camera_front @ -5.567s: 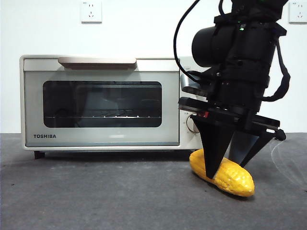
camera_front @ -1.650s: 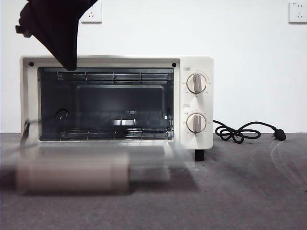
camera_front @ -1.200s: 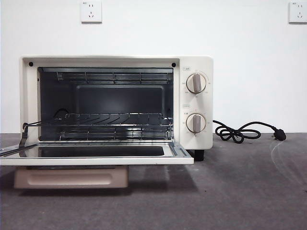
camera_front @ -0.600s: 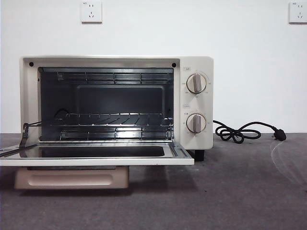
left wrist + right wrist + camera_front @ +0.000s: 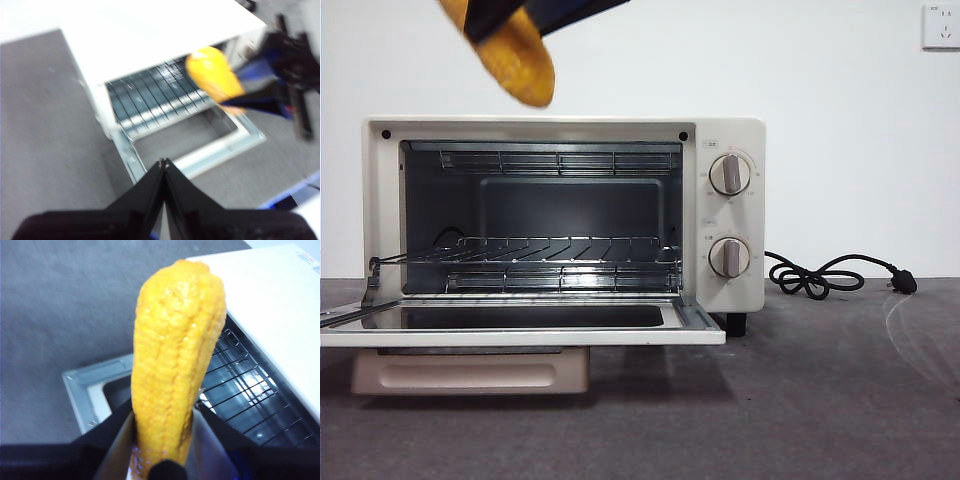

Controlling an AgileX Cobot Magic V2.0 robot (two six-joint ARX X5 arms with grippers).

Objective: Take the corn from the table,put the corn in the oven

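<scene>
The yellow-orange corn [image 5: 517,57] hangs tilted above the oven's [image 5: 724,136] top left part, with my right gripper [image 5: 520,18] shut on its upper end at the top edge of the front view. Seen from the right wrist, the corn [image 5: 175,355] stands out between the jaws of the right gripper [image 5: 162,436], over the open door and the wire rack. The oven door [image 5: 520,335] lies folded down flat, and the rack [image 5: 560,248] inside is bare. My left gripper [image 5: 164,165] is shut on nothing, held back from the door; its view also shows the corn [image 5: 215,77].
The dark grey table [image 5: 820,400] runs in front of and to the right of the oven. A black cord with plug [image 5: 820,275] lies to the right, behind the oven. Two round knobs [image 5: 728,174] sit on the oven's right panel.
The right gripper with the corn has come into the top of the front view, above the oven's left part. The door, which swung down over a second ago, stays open.
</scene>
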